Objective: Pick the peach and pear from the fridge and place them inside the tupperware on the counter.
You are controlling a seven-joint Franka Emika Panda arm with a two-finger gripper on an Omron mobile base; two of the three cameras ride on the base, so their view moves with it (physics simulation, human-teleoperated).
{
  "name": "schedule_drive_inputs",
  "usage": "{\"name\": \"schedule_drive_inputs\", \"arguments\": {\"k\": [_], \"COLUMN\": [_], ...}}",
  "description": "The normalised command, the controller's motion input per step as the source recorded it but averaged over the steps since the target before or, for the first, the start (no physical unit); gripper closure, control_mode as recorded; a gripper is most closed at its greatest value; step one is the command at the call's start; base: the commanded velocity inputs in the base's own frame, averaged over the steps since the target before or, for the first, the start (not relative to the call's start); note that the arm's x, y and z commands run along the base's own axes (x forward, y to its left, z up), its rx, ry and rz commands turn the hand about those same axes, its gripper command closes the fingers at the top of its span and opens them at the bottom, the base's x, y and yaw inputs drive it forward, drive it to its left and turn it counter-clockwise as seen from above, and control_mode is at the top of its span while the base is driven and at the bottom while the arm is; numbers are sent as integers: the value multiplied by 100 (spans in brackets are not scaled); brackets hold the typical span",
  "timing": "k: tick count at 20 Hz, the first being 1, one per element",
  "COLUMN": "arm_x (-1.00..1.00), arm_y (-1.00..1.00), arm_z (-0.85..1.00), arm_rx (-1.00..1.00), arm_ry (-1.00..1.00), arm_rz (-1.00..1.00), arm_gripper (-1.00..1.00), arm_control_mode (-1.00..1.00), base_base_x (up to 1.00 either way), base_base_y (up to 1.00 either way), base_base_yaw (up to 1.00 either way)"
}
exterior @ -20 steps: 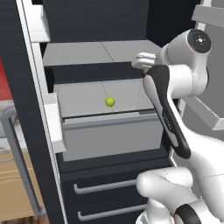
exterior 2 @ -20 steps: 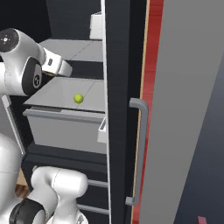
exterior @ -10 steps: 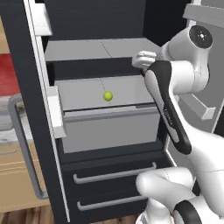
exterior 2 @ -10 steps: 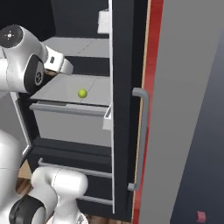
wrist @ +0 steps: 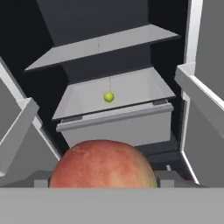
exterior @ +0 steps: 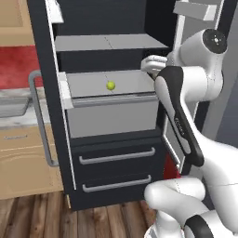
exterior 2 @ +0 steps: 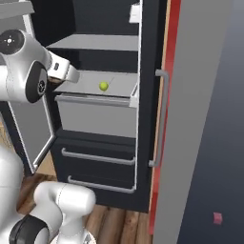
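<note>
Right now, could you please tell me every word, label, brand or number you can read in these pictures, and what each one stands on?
No readable text anywhere.
Forearm of the robot arm: a small dark mark, too blurred to read.
The fridge, the pear and the peach bear no label.

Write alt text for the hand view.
A red-orange peach sits close at the bottom, at the pincer. Beyond it the open fridge shows a small yellow-green pear lying on the grey shelf above its drawer, under another grey shelf.
</note>
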Motion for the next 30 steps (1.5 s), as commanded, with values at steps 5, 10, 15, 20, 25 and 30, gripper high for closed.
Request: {"name": "schedule_drive_inputs", "arguments": {"k": [5,10,15,20,25,30], "arm_x": [0,0,0,0,0,0], "arm_y": [0,0,0,0,0,0], "arm_z": [0,0,0,0,0,0], "arm_rx": [0,0,0,0,0,0], "arm_ry": [0,0,0,0,0,0], "arm_rz": [0,0,0,0,0,0], "arm_gripper": [100,100,100,100,100,100], "arm_control_mode": [100,100,100,100,100,100], "base_base_x": [-22,-1,0,4,44,90], "base_base_y": [67,94,100,100,88,43], "base_base_yaw": [1,0,0,0,0,0]}}
